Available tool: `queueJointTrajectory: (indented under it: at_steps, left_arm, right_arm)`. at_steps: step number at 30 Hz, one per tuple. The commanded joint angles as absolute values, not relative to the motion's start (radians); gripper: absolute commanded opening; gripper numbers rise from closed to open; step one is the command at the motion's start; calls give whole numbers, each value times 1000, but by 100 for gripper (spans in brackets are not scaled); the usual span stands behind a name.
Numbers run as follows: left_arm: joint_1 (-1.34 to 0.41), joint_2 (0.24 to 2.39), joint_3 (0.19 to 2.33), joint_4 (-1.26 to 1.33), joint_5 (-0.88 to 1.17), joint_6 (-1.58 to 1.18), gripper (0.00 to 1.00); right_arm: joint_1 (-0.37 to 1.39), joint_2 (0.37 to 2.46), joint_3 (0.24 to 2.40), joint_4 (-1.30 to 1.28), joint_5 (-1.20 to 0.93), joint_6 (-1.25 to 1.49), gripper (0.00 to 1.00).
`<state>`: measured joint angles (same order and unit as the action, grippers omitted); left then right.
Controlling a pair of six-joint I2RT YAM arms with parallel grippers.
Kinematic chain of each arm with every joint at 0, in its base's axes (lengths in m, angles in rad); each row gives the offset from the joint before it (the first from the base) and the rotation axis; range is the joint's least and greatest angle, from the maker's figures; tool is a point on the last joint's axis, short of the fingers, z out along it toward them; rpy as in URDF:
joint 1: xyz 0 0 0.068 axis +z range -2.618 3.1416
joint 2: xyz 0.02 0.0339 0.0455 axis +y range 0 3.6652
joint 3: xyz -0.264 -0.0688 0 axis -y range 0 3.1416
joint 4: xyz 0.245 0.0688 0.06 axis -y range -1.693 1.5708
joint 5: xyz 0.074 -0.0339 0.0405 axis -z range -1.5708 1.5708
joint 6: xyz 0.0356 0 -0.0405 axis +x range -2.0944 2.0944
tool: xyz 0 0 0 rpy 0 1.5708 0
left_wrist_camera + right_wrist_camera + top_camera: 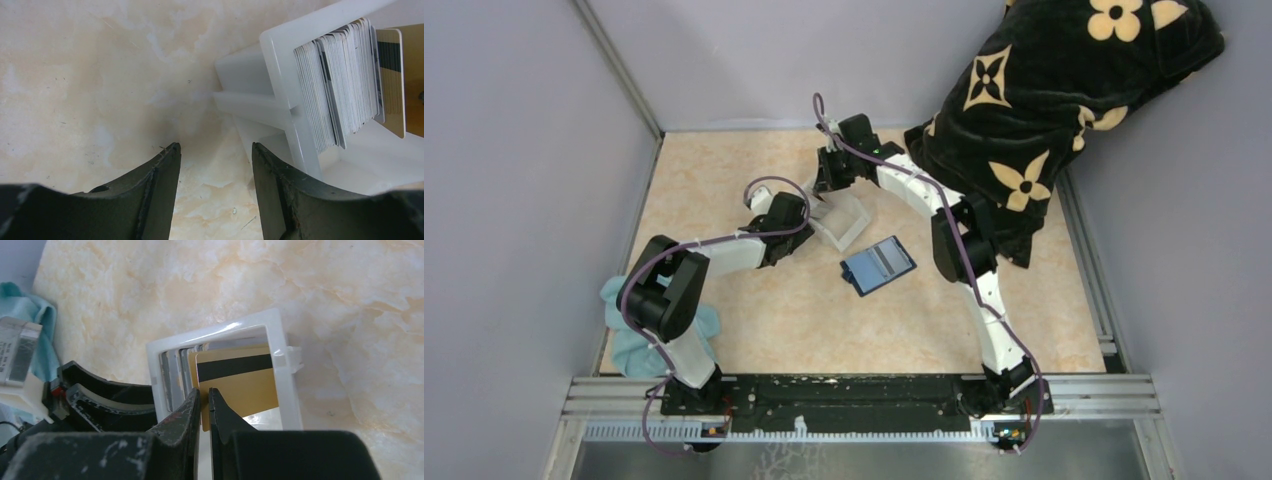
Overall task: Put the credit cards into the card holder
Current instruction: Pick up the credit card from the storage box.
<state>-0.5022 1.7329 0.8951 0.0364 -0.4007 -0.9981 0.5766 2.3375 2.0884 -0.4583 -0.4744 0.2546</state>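
So the right gripper (205, 396) is down at the white tray (215, 332), jaws pinched tight on the edge of the tan card (240, 387), the one with the black stripe across it. That card stands on edge at one end of the stack. The rest of the cards (340, 85) are packed upright beside it in the same tray, grey and white mostly.

The left gripper (214, 150) hangs over the marbled table (100, 75) right at the tray's corner, jaws apart with nothing between them. One of its fingers (285, 200) overlaps the tray wall in the wrist view, but I can't tell if it actually touches.

The holder (877, 265) lies open and flat on the table just beside the tray, on the side nearer the arm bases, lining facing up, apart from both grippers.

Other stuff: a teal cloth (639, 335) bunched up by the left arm's base, and a black fabric with tan flowers (1064, 90) heaped in the far right corner, lying beside the right arm
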Motion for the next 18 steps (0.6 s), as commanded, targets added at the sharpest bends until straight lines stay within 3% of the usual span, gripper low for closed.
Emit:
queueJointTrajectory:
  at_steps: [1, 18]
  left_arm:
    - [-498, 1721, 903, 34, -391, -999, 62]
    - [-498, 1681, 896, 4, -417, -984, 62]
  right_arm:
    - [603, 2253, 2096, -502, -386, 219, 0]
    - [641, 2193, 2061, -540, -13, 114, 0]
